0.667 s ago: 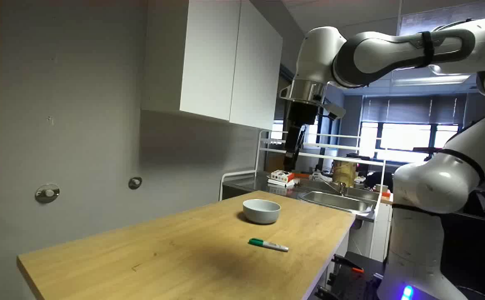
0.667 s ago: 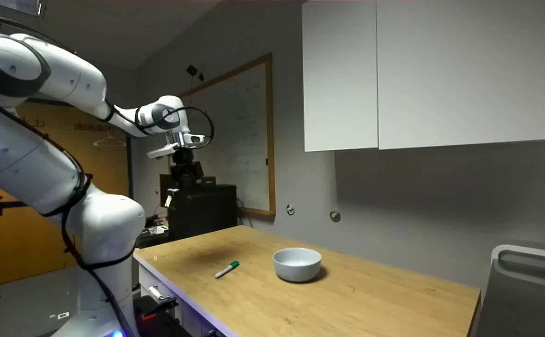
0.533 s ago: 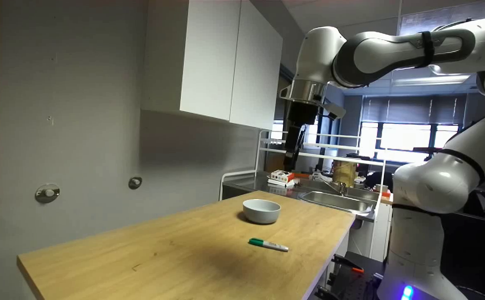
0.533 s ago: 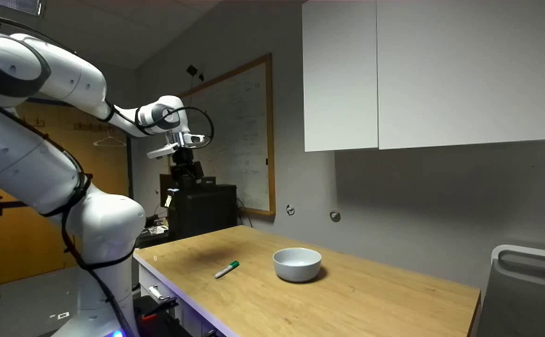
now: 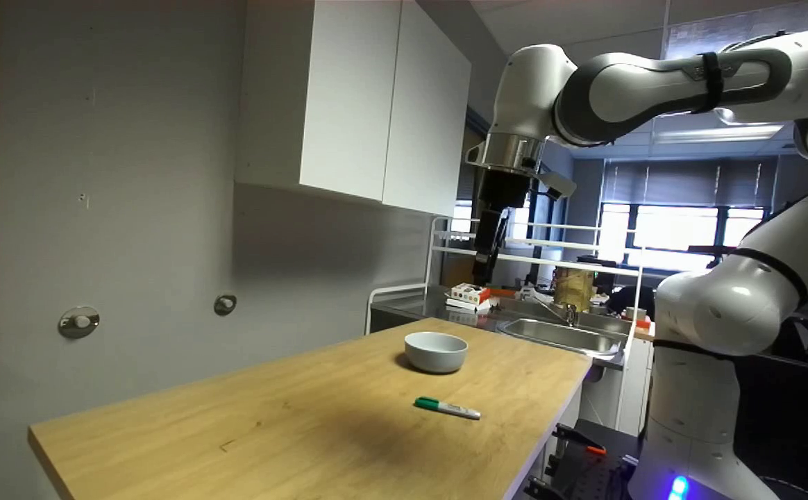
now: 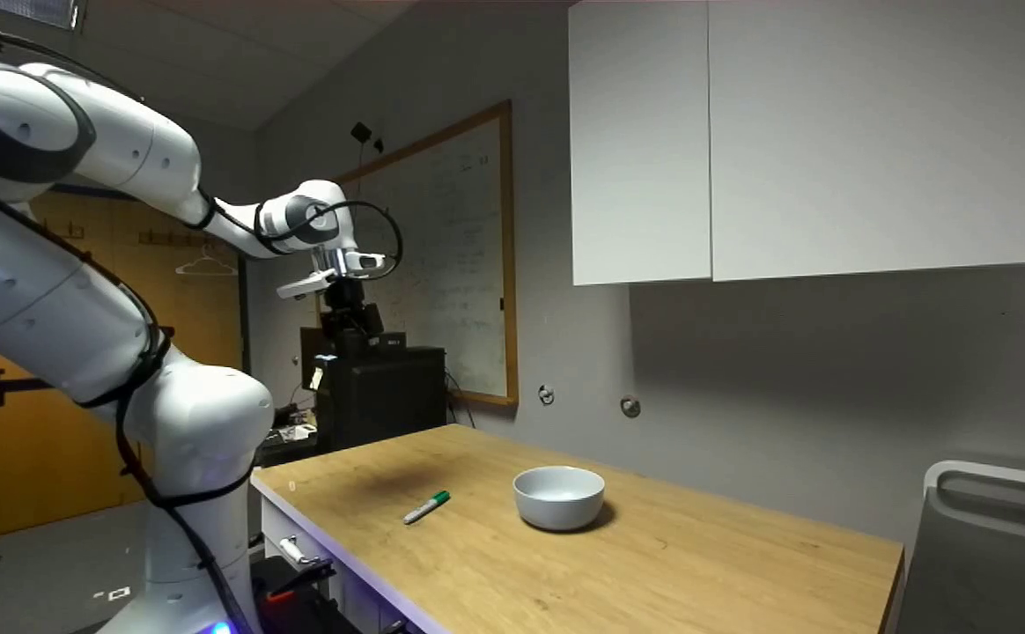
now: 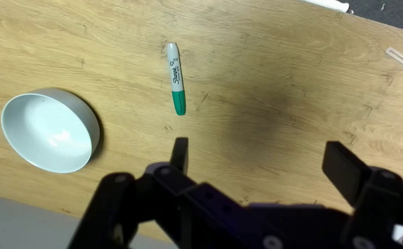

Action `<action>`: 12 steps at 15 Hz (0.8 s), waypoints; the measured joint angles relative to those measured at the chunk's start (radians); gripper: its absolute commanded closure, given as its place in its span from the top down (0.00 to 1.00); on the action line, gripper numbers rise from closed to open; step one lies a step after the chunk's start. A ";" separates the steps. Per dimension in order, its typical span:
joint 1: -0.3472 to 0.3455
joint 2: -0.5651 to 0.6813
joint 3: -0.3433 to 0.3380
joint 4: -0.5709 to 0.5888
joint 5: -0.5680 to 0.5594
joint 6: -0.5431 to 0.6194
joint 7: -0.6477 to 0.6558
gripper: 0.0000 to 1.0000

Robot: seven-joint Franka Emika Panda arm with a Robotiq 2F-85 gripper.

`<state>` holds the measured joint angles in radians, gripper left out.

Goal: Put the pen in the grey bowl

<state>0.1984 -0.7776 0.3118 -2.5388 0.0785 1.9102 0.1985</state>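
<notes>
The pen is a marker with a grey-white barrel and a green cap. It lies flat on the wooden table in both exterior views (image 5: 447, 408) (image 6: 426, 508) and in the wrist view (image 7: 176, 77). The grey bowl stands upright beside it, apart from it, in both exterior views (image 5: 436, 353) (image 6: 558, 499) and at the left in the wrist view (image 7: 51, 129). The bowl's inside looks empty in the wrist view. My gripper (image 7: 257, 143) is open with nothing between its fingers. In an exterior view the gripper (image 5: 484, 272) hangs well above the table.
The wooden table (image 5: 272, 430) borders a wall. White cabinets (image 5: 376, 104) hang above it. A metal sink (image 5: 560, 337) and a white rack (image 5: 536, 255) are past the table's far end. A small clear strip (image 7: 400, 58) lies near the table's edge in the wrist view.
</notes>
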 measured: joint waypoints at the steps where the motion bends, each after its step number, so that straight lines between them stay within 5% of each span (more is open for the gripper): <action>1: -0.002 0.001 -0.003 -0.001 -0.001 0.005 0.000 1.00; 12: -0.057 0.213 -0.178 -0.019 0.030 0.209 -0.061 1.00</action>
<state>0.1410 -0.5646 0.1334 -2.5583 0.1088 2.1196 0.1379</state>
